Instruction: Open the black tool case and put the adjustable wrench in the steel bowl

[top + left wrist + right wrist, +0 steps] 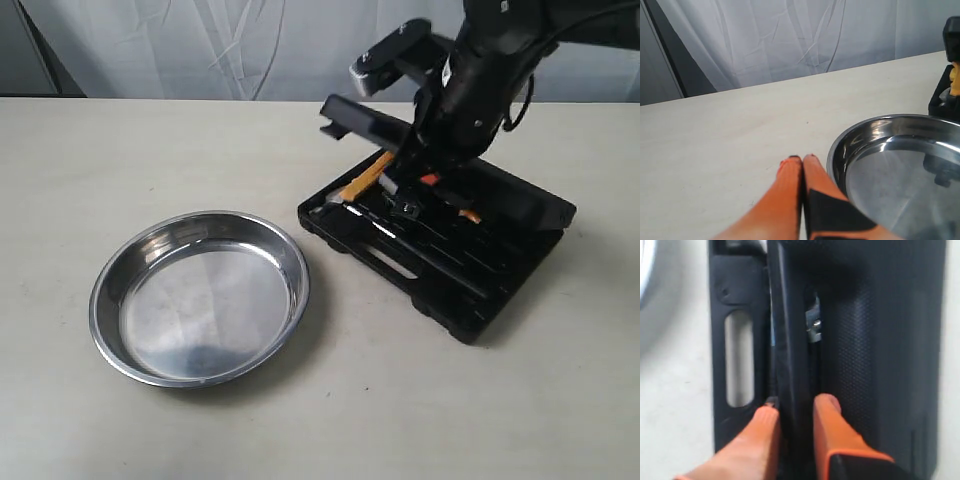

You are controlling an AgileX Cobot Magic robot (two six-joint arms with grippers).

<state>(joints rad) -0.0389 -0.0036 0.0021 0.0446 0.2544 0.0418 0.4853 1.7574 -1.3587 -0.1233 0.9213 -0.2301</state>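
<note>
While the black tool case (440, 310) sits part-open on the table (120, 150), its lid (365, 120) is tilted up off the base, and the right gripper (795, 407) has both orange fingers clamped on the lid's front edge, just above the handle cutout (739, 357). So opening is the step in hand, and it looks about halfway done.

Inside the case a yellow-orange-handled tool (366, 177) shows plainly. The adjustable wrench is harder: a silver glint (333, 203) at the case's corner nearest the bowl may be its head, but I can't say for sure among those dark slots.

To finish this well, I'd swing the pinched edge round in an arc about the hinge rather than pulling straight up. A straight pull is likely to drag or tip the light base. The lid should go past upright so it rests open when let go.

Off that same corner of the case, near but apart, waits the steel bowl (300, 290), with nothing in it. Farther from the case again, just beside the bowl's rim, the left gripper (802, 159) hangs well above the table with its fingertips pressed together on nothing.
</note>
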